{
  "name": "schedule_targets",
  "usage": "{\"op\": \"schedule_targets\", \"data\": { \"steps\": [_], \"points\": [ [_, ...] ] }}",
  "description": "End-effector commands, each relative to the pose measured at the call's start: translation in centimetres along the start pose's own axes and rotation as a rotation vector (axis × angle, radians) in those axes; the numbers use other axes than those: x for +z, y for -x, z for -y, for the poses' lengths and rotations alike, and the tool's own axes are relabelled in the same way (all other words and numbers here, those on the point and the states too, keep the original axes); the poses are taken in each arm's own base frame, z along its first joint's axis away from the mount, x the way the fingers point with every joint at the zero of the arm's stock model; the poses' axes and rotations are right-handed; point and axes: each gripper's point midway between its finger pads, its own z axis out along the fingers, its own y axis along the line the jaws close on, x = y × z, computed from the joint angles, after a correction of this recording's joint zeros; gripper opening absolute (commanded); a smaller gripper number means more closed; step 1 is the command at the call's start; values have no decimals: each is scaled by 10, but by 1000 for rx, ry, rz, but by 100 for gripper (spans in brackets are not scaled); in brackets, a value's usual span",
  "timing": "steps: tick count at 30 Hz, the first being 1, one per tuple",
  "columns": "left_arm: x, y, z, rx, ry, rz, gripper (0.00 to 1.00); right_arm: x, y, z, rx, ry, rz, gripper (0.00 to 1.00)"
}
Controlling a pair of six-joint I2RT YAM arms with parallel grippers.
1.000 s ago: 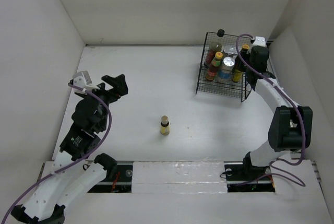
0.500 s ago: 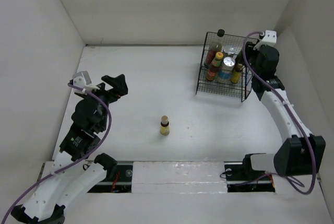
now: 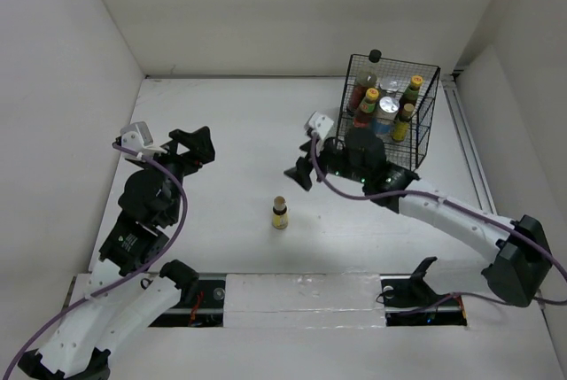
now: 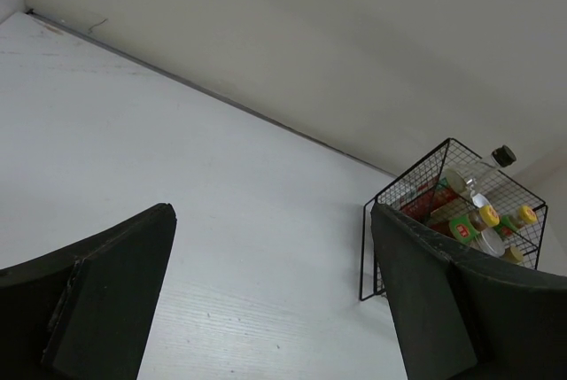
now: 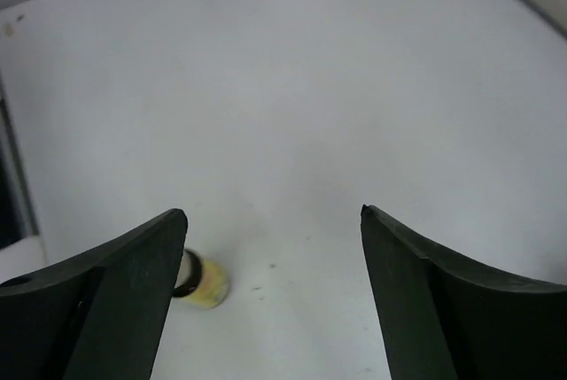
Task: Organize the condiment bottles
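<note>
One small yellow bottle (image 3: pixel 280 213) apart from basket (image 3: pixel 428 119)

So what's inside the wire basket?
A black-capped bottle, two yellow-capped bottles, a tan-capped bottle and a silver-lidded jar show in the wire basket. The right arm covers its near lower side, so anything there is hidden.
</note>
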Motion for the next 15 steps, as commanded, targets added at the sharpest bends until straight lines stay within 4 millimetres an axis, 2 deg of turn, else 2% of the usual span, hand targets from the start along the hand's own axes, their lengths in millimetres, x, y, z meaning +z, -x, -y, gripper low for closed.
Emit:
{"op": "schedule_targets", "data": {
  "steps": [1, 2, 5, 7, 9, 12, 15],
  "points": [
    [-1, 11, 8, -13, -33, 33, 87, -2, -4, -56, -92, 206, -12, 86],
    [-1, 11, 8, -13, -33, 33, 87, -2, -16, -67, -86, 248, -42, 90],
    [-1, 11, 8, -13, -33, 33, 87, 4, -44, -100, -92, 357, -113, 94],
    [-1, 11, 8, -13, -33, 33, 87, 13, -63, -107, -89, 365, -164, 95],
    [-1, 11, 8, -13, -33, 33, 87, 18, -76, -108, -88, 356, -196, 95],
    [-1, 11, 8, -13, -33, 33, 87, 30, -82, -100, -91, 311, -214, 95],
    [-1, 11, 8, -13, -33, 33, 87, 35, -93, -101, -85, 322, -239, 93]
  ]
}}
